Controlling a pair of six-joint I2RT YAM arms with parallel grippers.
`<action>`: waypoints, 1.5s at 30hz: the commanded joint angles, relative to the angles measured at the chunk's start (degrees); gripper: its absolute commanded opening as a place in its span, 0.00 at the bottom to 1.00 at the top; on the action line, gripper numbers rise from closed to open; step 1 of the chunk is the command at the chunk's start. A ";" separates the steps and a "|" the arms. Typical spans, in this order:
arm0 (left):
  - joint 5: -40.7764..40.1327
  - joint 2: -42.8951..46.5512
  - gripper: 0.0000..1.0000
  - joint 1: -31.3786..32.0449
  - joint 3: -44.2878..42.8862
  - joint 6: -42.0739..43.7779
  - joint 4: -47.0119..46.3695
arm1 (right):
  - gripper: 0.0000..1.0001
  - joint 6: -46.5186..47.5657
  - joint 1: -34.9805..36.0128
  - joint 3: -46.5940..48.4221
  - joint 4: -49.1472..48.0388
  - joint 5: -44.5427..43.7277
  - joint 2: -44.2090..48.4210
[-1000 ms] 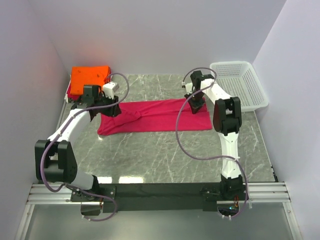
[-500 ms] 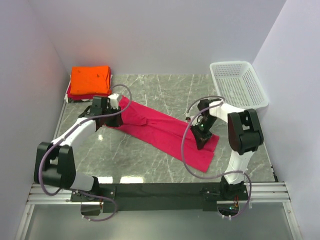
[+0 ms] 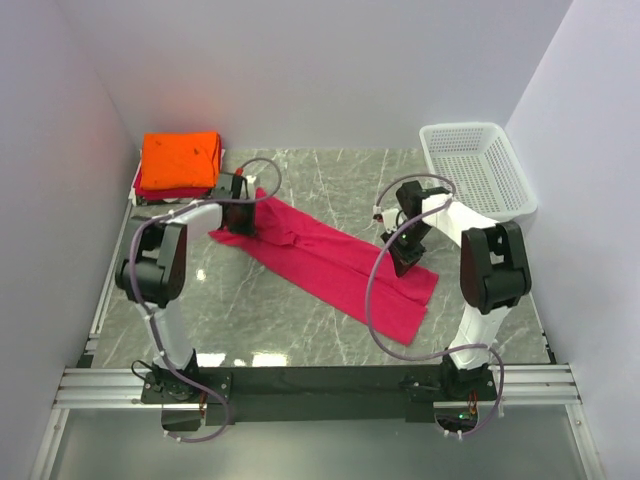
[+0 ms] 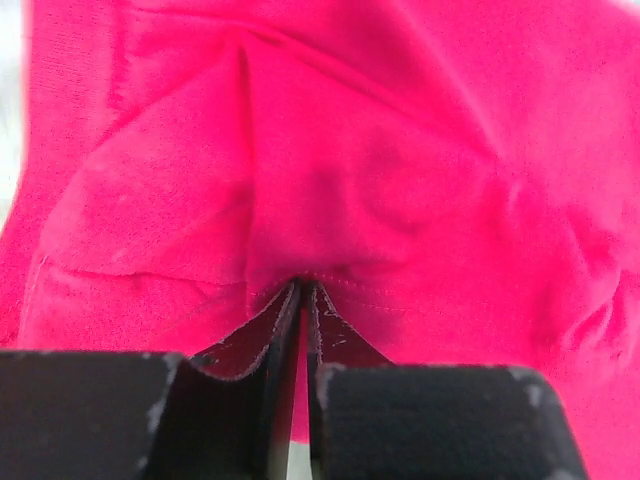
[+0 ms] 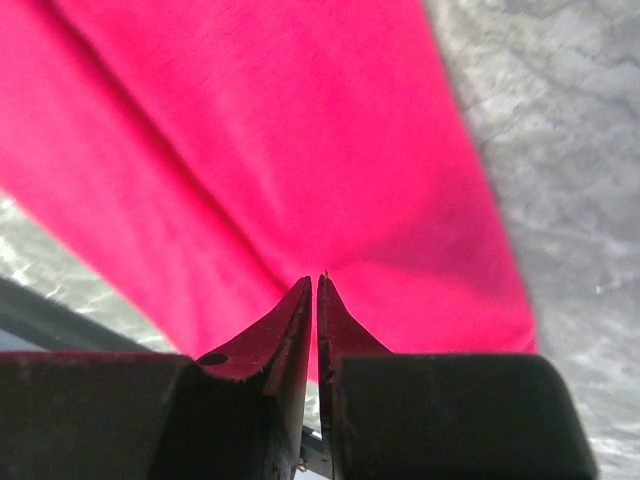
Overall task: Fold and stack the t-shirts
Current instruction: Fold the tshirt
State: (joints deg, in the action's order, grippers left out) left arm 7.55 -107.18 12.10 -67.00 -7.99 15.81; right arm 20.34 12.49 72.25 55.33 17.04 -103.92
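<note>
A crimson-pink t-shirt (image 3: 330, 262), folded into a long strip, lies diagonally on the table from back left to near right. My left gripper (image 3: 243, 216) is shut on its back-left end; in the left wrist view the fingers (image 4: 302, 288) pinch the shirt (image 4: 350, 150) at a stitched hem. My right gripper (image 3: 405, 254) is shut and empty just above the shirt near its other end; in the right wrist view the cloth lies flat under the tips (image 5: 320, 282). An orange folded t-shirt (image 3: 180, 158) lies on a red one (image 3: 158, 190) at the back left.
A white mesh basket (image 3: 478, 170) stands at the back right corner. White walls close in the left, back and right sides. The table (image 3: 300, 330) is grey marble, with a black rail along its near edge.
The pink shirt has swung from lying crosswise to lying diagonally. My right gripper dragged its end toward the near right, then drew back a little. My left gripper shifted slightly back and right.
</note>
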 commanded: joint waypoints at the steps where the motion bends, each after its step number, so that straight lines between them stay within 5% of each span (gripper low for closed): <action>1: -2.89 -6.89 0.13 0.91 -8.11 2.27 -0.88 | 0.13 -2.05 -0.36 2.89 -2.68 -2.62 -1.29; 7: -0.45 -23.67 0.09 0.91 -32.68 11.67 7.03 | 0.13 -1.53 -0.19 3.16 -3.74 -2.80 -2.16; 13: 7.38 -35.91 0.36 0.56 -59.61 17.74 15.56 | 0.13 -2.49 1.22 3.78 -3.21 -0.34 -5.85; 17: 10.99 -29.18 0.48 0.47 -54.04 19.68 8.64 | 0.13 -3.72 3.85 3.78 -4.53 1.15 -8.40; 21: 12.31 -20.19 0.48 -0.41 -43.49 15.74 1.33 | 0.13 -4.87 6.66 3.60 -5.06 1.77 -11.04; 31: 15.04 -5.60 0.42 -1.82 -24.51 8.43 2.55 | 0.13 -7.24 14.04 -5.61 -3.83 10.37 -6.40; 37: 17.50 -7.34 0.37 -0.15 -22.64 3.60 4.75 | 0.16 -3.21 23.36 -6.16 -0.14 24.52 -3.66; 45: 17.58 -12.71 0.34 3.28 -25.46 1.48 5.90 | 0.31 0.58 18.98 -3.25 5.14 25.06 1.08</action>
State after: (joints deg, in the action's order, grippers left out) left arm 23.18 -118.98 14.22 -90.35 -4.45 21.30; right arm 19.16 34.41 66.57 58.33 40.29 -108.31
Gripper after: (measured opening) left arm 0.342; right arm 0.301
